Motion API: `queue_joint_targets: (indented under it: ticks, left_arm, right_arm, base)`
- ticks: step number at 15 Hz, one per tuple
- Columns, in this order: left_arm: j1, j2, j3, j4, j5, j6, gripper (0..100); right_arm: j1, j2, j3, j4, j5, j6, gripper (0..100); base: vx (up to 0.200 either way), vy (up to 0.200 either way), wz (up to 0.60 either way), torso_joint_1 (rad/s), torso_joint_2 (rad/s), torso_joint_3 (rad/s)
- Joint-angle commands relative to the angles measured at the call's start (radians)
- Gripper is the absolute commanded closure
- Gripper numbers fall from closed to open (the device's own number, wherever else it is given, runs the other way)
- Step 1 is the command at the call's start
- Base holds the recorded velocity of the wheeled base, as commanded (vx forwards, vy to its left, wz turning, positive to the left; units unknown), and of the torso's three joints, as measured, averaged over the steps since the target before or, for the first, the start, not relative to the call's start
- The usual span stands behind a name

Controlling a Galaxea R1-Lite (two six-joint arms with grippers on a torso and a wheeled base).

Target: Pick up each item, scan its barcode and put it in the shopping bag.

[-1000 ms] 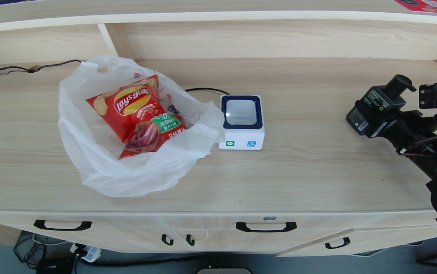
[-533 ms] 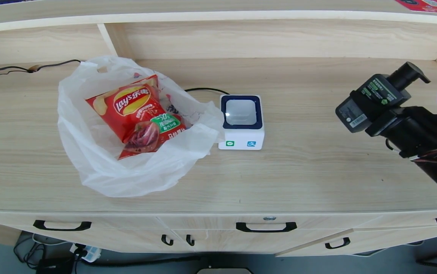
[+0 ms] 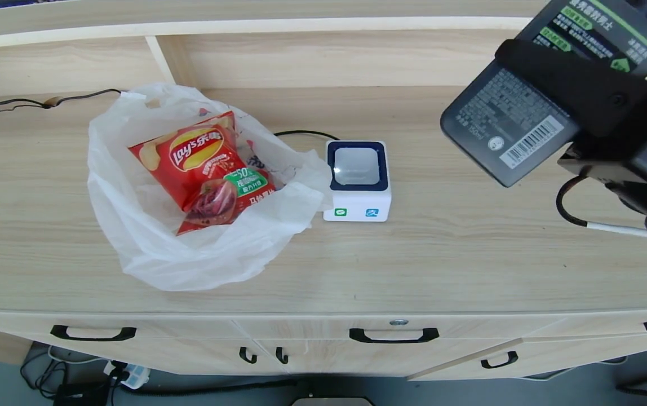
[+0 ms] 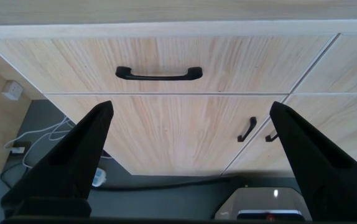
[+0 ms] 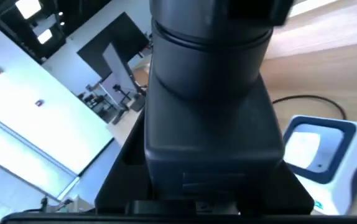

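On the counter the barcode scanner sits mid-way, the shopping bag just beside it at 9 o'clock — the chip bag lies inside. At the scanner's 2 o'clock, the bottle hangs above the counter in the right gripper.

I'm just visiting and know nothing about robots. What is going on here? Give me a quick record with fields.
Held item: black bottle, clamped in the right gripper, raised over the counter's right side
Barcode: white label on the bottle, turned toward the head camera
Scanner: small white box with a blue-rimmed window, mid-counter
Shopping bag: white plastic, open, touching the scanner's left side
Already bagged: red chip packet
Left gripper: open, empty, facing the drawer fronts
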Motion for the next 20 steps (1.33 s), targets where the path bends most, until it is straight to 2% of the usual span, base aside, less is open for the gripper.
queue_joint_targets:
  ticks: [1, 4, 8, 15, 16, 19, 20]
  left_arm:
    - [0.0, 0.0, 0.0, 0.0, 0.0, 0.001, 0]
    - [0.0, 0.0, 0.0, -0.002, 0.0, 0.004, 0]
    - [0.0, 0.0, 0.0, -0.003, 0.0, 0.005, 0]
    - [0.0, 0.0, 0.0, -0.003, 0.0, 0.004, 0]
    - [0.0, 0.0, 0.0, -0.003, 0.0, 0.002, 0]
    - [0.001, 0.0, 0.0, -0.003, 0.0, 0.002, 0]
    - [0.001, 0.0, 0.0, -0.003, 0.0, 0.002, 0]
  right_arm:
    - [0.188, -0.016, -0.194, 0.163, -0.034, 0.089, 100]
    - [0.192, 0.035, -0.283, 0.191, -0.028, 0.167, 100]
    - [0.274, 0.004, -0.202, 0.182, -0.028, 0.129, 100]
    - [0.275, 0.004, -0.189, 0.159, -0.025, 0.127, 100]
    - [0.272, 0.005, -0.174, 0.163, -0.034, 0.095, 100]
    - [0.084, 0.015, -0.021, 0.171, -0.124, -0.318, 100]
    - [0.018, -0.007, 0.016, 0.171, -0.2, -0.442, 100]
  base:
    - [0.0, 0.0, 0.0, 0.0, 0.0, 0.0]
    - [0.0, 0.0, 0.0, 0.0, 0.0, 0.0]
    - [0.0, 0.0, 0.0, 0.0, 0.0, 0.0]
    - [0.0, 0.0, 0.0, 0.0, 0.0, 0.0]
    - [0.0, 0.0, 0.0, 0.0, 0.0, 0.0]
    - [0.0, 0.0, 0.0, 0.0, 0.0, 0.0]
    - [0.0, 0.0, 0.0, 0.0, 0.0, 0.0]
